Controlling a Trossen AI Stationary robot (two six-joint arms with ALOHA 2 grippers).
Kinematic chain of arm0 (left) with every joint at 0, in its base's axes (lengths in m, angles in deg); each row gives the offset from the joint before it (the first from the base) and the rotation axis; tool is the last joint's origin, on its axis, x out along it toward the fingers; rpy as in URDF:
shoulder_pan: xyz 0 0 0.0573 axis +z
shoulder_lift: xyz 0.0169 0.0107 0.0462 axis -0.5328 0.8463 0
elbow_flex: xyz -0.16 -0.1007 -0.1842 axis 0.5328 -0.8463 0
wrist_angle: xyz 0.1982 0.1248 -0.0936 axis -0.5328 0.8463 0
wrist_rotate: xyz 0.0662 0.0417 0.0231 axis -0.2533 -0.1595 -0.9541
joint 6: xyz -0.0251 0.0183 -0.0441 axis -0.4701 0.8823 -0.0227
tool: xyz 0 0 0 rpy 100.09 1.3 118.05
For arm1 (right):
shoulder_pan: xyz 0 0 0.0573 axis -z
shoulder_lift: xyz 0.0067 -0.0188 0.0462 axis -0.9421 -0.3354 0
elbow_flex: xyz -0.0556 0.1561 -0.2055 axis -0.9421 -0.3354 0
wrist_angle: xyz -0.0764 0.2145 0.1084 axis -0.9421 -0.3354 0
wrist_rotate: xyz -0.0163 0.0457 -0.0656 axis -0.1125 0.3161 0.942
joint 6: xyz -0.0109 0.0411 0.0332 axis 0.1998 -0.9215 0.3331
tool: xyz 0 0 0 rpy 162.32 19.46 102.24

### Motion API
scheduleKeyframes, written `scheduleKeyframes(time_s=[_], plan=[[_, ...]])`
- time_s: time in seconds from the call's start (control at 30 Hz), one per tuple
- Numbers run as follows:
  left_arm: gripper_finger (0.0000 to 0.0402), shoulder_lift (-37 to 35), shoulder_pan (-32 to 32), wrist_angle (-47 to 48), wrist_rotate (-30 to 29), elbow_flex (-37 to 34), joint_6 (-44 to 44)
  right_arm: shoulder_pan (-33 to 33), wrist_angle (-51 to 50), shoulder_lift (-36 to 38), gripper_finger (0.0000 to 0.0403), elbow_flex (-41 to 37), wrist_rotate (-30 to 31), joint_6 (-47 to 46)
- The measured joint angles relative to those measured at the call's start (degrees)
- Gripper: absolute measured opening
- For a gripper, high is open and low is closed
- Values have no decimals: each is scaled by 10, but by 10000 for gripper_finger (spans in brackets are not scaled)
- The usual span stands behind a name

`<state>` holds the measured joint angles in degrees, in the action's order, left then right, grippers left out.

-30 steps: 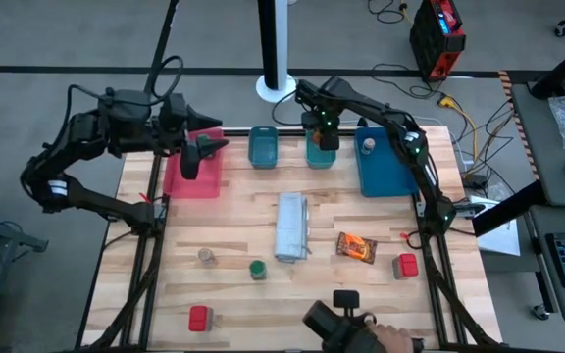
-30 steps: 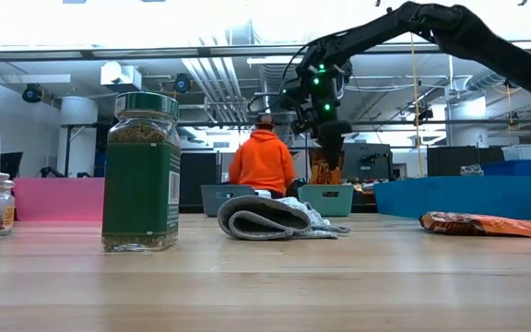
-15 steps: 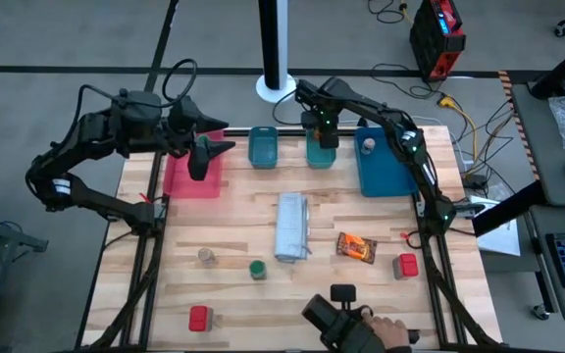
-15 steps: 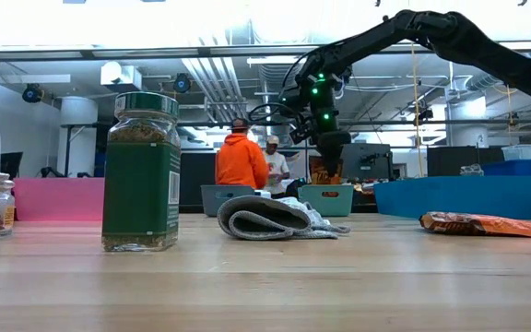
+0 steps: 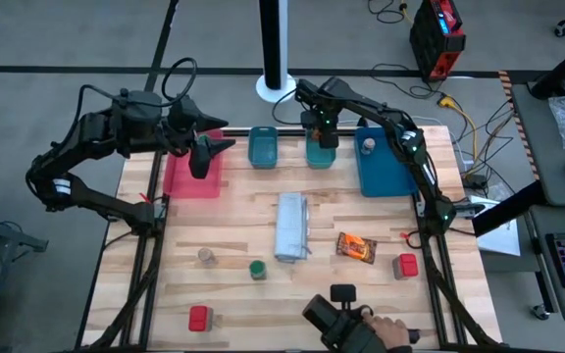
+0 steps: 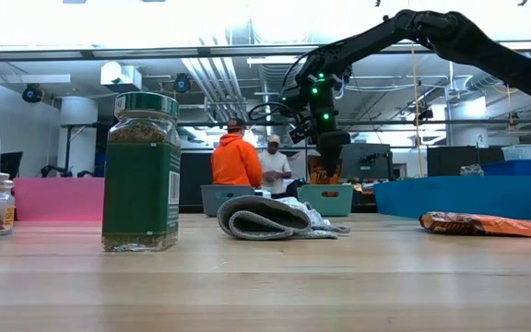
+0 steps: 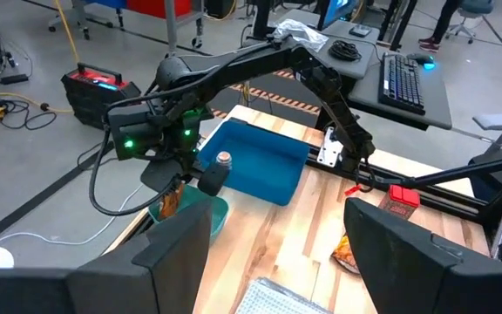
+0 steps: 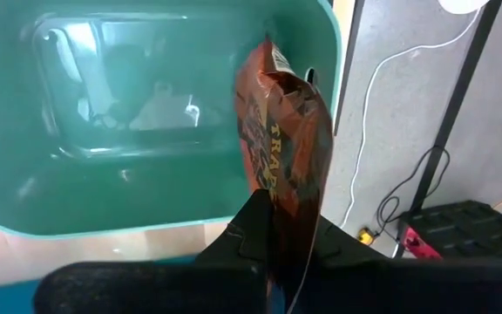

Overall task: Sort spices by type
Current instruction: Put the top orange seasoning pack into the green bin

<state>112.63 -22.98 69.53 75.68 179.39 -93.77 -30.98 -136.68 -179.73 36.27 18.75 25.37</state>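
My right gripper is shut on a flat orange-red packet above the right-hand teal tray; it also shows in the low view. My left gripper hangs open and empty over the pink tray. On the table stand a green-lidded jar, a pale-lidded jar and two red boxes. A second orange-red packet lies flat. Another pale-lidded jar stands in the blue tray. My right gripper pinches the packet between its two fingers at the packet's upper end, coming from above and pointing down. The packet hangs below the fingers, edge-on in the wrist view, clear of the teal tray's floor.
A long grey-white folded bundle lies mid-table. A second teal tray stands left of the first. A camera mount and a person's hand are at the near edge. People stand in the room behind the table.
My left gripper has gone a little toward the table's right edge over the pink tray. My right gripper has stayed over the teal tray with the packet hanging from it.
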Motion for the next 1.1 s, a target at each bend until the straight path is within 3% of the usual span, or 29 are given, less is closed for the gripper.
scheduleKeyframes(time_s=[0.83,1.1], plan=[[246,2,0,0,-1,0,-6,-2,-33,7,9,28,-16,-66],[246,11,0,0,-30,0,18,-2,-24,7,9,26,-17,-81]])
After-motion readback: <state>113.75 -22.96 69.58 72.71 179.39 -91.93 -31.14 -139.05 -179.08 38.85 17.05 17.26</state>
